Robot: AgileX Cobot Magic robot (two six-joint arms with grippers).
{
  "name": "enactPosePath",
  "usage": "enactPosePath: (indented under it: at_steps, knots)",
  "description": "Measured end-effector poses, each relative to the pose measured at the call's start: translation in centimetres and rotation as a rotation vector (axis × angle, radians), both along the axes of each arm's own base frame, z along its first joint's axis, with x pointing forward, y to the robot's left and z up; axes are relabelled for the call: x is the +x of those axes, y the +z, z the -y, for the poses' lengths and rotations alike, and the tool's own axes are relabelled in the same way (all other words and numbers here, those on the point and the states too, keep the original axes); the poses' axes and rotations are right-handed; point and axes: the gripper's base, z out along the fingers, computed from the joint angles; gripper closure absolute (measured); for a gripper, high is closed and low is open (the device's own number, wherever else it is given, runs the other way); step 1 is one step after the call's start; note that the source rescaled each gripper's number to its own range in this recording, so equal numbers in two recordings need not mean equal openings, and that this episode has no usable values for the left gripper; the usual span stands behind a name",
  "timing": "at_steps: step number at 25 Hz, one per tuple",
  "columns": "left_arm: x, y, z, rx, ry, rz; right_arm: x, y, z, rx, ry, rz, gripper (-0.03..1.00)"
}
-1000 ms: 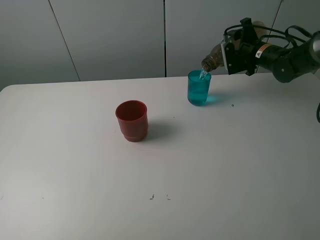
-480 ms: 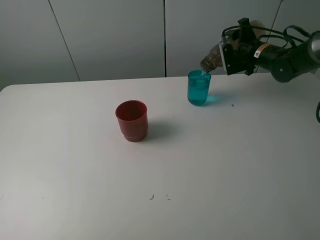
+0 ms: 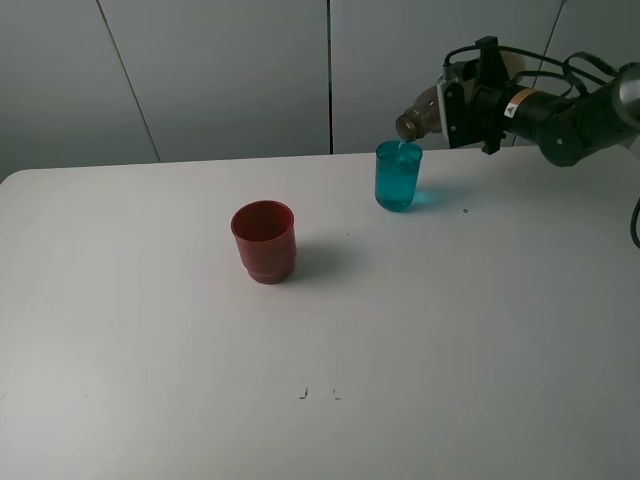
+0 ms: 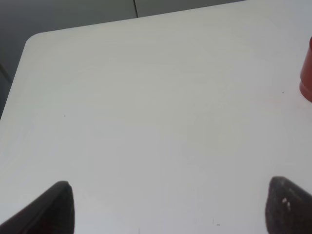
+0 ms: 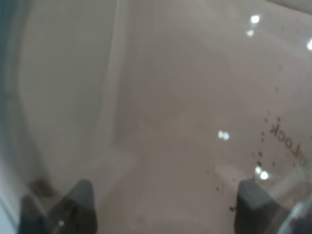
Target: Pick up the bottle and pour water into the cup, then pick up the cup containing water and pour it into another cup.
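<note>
The bottle [image 3: 418, 112] is mostly lost behind the right gripper [image 3: 455, 105], only its neck peeking out, and the right wrist view gives just a grey-brown blur of it. The red cup [image 4: 307, 73] is clipped by the left wrist picture's edge.

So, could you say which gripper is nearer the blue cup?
Right: the right gripper holds the bottle just above the cup; the left gripper is outside the high view.

The bench [image 3: 450, 330] is lit softly and evenly from above. A faint, diffuse shadow is cast right of the red cup [image 3: 264, 240], and a teal tint beside the teal tumbler [image 3: 397, 175]. The fingertips [image 4: 53, 209] of the left claw [image 4: 170, 209] are rendered dark and soft. The right wrist view is filled by the blurred bottle [image 5: 161, 97], dotted with small bright glints.
</note>
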Motion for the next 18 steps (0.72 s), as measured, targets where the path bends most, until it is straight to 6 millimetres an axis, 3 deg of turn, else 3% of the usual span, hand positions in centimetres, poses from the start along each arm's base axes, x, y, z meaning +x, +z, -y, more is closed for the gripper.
enactPosePath:
  at_steps: [4, 18]
  knots:
    - [0.00, 0.00, 0.00, 0.000, 0.000, 0.000, -0.29, -0.41, -0.04, 0.055, -0.008, -0.039, 0.96]
    - [0.00, 0.00, 0.00, 0.000, 0.000, 0.000, -0.89, -0.72, -0.02, 0.589, -0.145, -0.236, 0.96]
